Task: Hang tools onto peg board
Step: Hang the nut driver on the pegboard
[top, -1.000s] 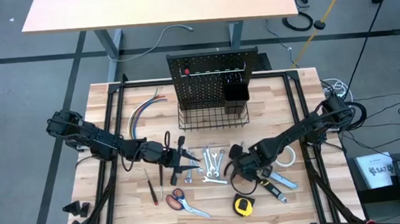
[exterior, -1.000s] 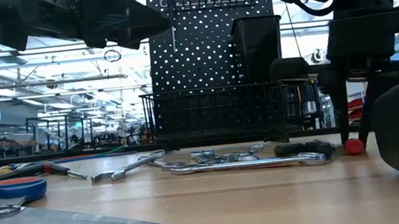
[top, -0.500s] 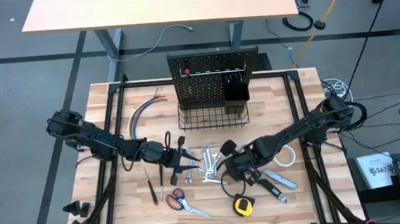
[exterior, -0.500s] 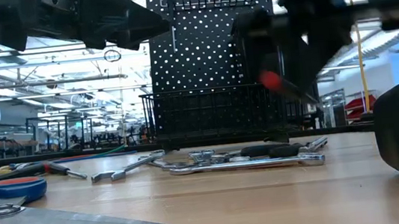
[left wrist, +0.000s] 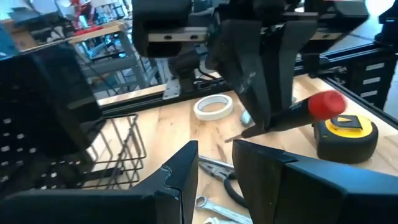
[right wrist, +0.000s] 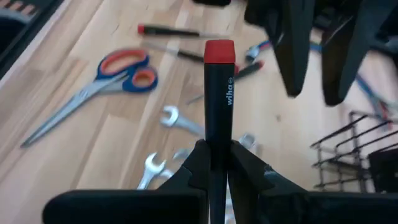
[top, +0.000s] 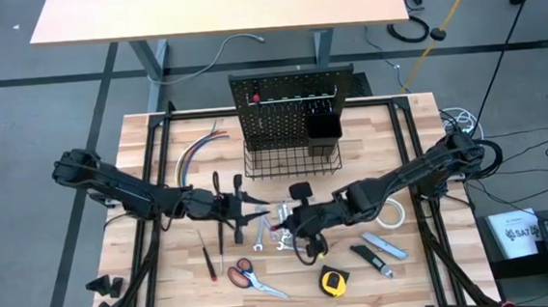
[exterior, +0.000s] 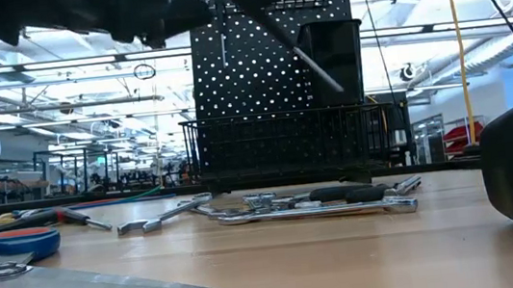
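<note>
The word "wiha" is printed in white, running lengthwise, on the black handle of the screwdriver (right wrist: 218,93) with the red cap. Lettering is seen on a white box (top: 517,230) on the floor beside the table in the high view, but it cannot be read with certainty. No other text is legible.

Even, bright overhead light fills the scene; shadows on the wooden table (top: 167,277) are soft and faint. At table level, the ceiling strips behind glare white, perhaps overexposed, and the near scissors (exterior: 49,274) are in focus.
</note>
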